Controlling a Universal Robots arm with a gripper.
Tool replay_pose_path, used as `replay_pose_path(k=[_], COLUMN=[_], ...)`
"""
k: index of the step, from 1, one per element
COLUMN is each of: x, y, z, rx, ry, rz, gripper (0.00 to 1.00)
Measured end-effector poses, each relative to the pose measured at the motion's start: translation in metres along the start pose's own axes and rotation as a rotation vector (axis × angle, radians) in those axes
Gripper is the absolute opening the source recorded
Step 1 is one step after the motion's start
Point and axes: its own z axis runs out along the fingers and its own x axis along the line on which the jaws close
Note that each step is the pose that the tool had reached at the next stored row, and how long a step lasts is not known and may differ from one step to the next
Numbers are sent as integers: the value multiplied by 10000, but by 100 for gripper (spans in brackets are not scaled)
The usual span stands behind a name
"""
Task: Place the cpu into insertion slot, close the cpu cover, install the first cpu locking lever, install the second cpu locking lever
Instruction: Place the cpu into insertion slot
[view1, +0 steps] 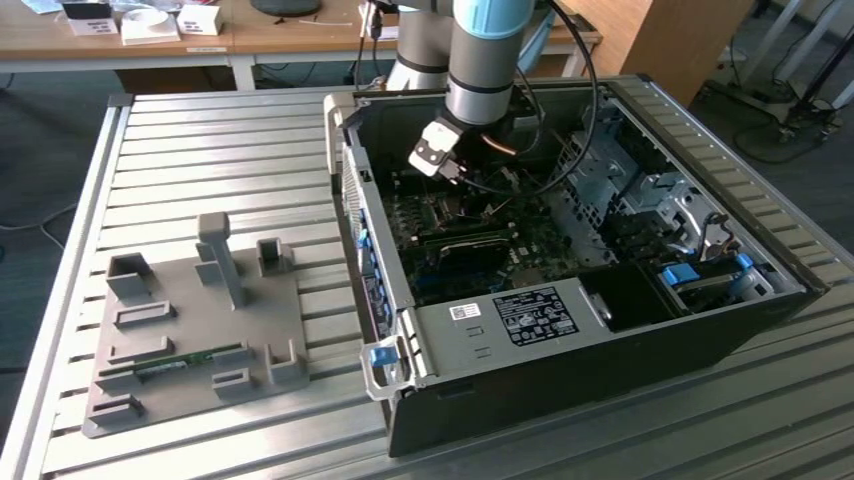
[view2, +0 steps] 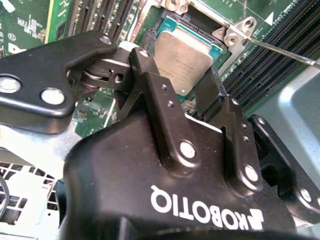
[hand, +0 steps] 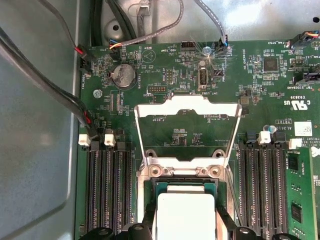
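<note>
Claw (view2: 181, 82): closed narrowly on the cpu (hand: 186, 215), one finger (view2: 152, 75) against each of two opposite edges.
Cpu: flat between the fingertips, silvery top up, right over the socket (hand: 186, 186) (seated or not, I cannot tell).
Cpu cover (hand: 186, 104): swung open, standing tilted back on its hinge just beyond the socket.
Setting: the open computer case (view1: 534, 330) on the slatted counter (view1: 200, 150).
</note>
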Motion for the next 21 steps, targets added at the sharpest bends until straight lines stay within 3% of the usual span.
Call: replay_pose_path(k=[21], x=[0], y=[-10], z=[2], rx=[0], ry=[-1], rz=[0], gripper=[54])
